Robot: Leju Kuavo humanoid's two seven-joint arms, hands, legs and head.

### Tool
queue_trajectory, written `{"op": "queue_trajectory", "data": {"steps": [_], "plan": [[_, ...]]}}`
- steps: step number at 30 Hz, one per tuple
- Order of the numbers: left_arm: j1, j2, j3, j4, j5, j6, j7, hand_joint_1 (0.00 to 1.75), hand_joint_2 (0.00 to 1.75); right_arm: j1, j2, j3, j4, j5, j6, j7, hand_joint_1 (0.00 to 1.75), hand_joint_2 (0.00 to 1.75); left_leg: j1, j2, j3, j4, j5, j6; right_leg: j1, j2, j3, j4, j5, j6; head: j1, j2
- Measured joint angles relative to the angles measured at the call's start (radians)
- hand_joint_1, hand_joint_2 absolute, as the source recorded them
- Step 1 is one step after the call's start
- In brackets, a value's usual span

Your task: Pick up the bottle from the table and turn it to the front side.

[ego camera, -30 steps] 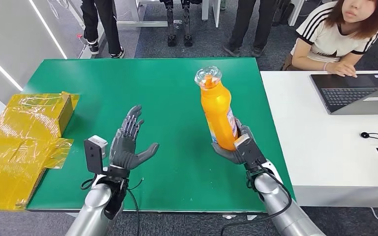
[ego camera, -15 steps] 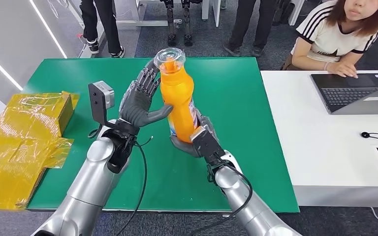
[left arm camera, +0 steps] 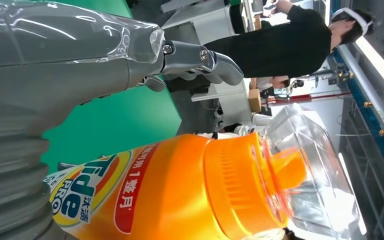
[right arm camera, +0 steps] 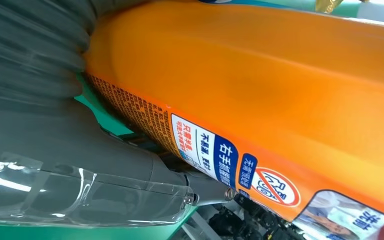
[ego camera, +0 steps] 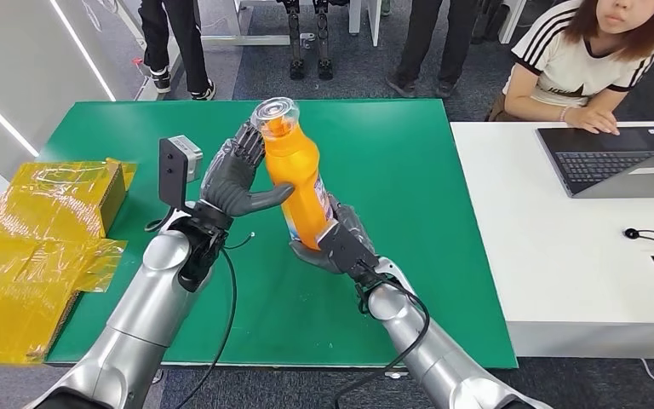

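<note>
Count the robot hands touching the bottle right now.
2. The right hand grips the bottle at its base; the left hand rests against its upper side, thumb across the body.

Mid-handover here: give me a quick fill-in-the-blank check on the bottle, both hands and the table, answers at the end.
1. The bottle is coloured ____.
2. The right hand grips the bottle at its ____ end.
3. The left hand has its thumb against the bottle's ____.
4. The bottle is held above the ____ table.

Missing words: orange; bottom; side; green
</note>
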Motion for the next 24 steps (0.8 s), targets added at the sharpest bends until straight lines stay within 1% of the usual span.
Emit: {"op": "queue_trajectory", "data": {"steps": [8,12,16,21,24], "plan": [[-0.007,0.016,-0.011,0.007,0.035,-0.042,0.011,0.00,1.75,-0.002,-0.009,0.016,0.020,0.009,0.021,0.013,1.75,1.75,0.000,0.000,0.000,0.000,0.000,0.000,0.000,0.000,0.000,0.000,0.000,0.000,0.000,0.000],[-0.023,0.015,-0.017,0.008,0.102,-0.103,0.035,0.00,1.75,-0.002,-0.011,0.029,0.036,0.007,0.041,0.018,1.75,1.75,0.000,0.000,0.000,0.000,0.000,0.000,0.000,0.000,0.000,0.000,0.000,0.000,0.000,0.000],[-0.033,-0.002,-0.021,0.008,0.180,-0.157,0.061,0.00,1.75,-0.025,-0.008,0.031,0.052,-0.011,0.045,0.007,1.75,1.75,0.000,0.000,0.000,0.000,0.000,0.000,0.000,0.000,0.000,0.000,0.000,0.000,0.000,0.000],[-0.048,-0.019,-0.033,0.008,0.212,-0.165,0.077,0.00,1.75,-0.060,-0.002,0.031,0.067,-0.020,0.043,0.009,1.75,1.75,0.000,0.000,0.000,0.000,0.000,0.000,0.000,0.000,0.000,0.000,0.000,0.000,0.000,0.000],[-0.054,-0.026,-0.045,0.008,0.198,-0.144,0.080,0.00,1.75,-0.080,0.007,0.029,0.071,-0.019,0.038,0.015,1.75,1.75,0.000,0.000,0.000,0.000,0.000,0.000,0.000,0.000,0.000,0.000,0.000,0.000,0.000,0.000]]}}
